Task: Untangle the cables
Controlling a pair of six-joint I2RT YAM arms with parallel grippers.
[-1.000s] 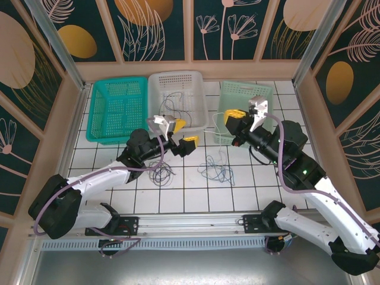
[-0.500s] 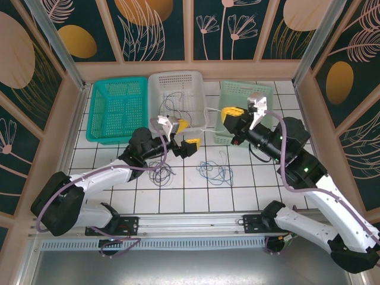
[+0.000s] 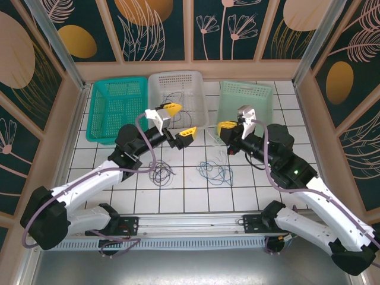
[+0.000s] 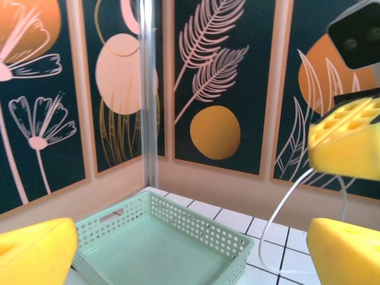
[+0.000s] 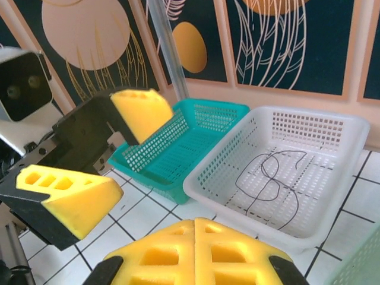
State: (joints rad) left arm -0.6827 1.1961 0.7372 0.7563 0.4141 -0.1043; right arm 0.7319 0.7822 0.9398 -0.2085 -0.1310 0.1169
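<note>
My right pincer (image 3: 225, 127) is pressed together just off the near right corner of the white basket (image 3: 175, 76). In the left wrist view a pale cable (image 4: 275, 209) hangs from its yellow pads and curves down to the surface (image 3: 196, 196). I judge it clamped on that strand, though the pinch point is too fine to make out. My left pincer (image 3: 180, 120) is spread wide over the white basket's near rim, facing the right one and holding nothing.

One dark cable (image 5: 268, 178) lies inside the white basket. A dark tangle (image 3: 160, 172) and a blue tangle (image 3: 215, 172) sit on the tiles in front of it, near each other but apart.

I take the step to be drawing the pale cable free. I'd raise it slowly and watch its trailing end. If the blue tangle starts to drag along, I'd bring the left pincer down to hold those loops back rather than pull harder. A wire this thin could slip from the pads.

Room is tight between the two pincers. The pale green basket (image 3: 261, 98) sits just right of the white basket and the teal basket (image 3: 113, 110) just left. Their rims could catch a hanging loop, so I'd work over the open tiles in front of the white basket.
</note>
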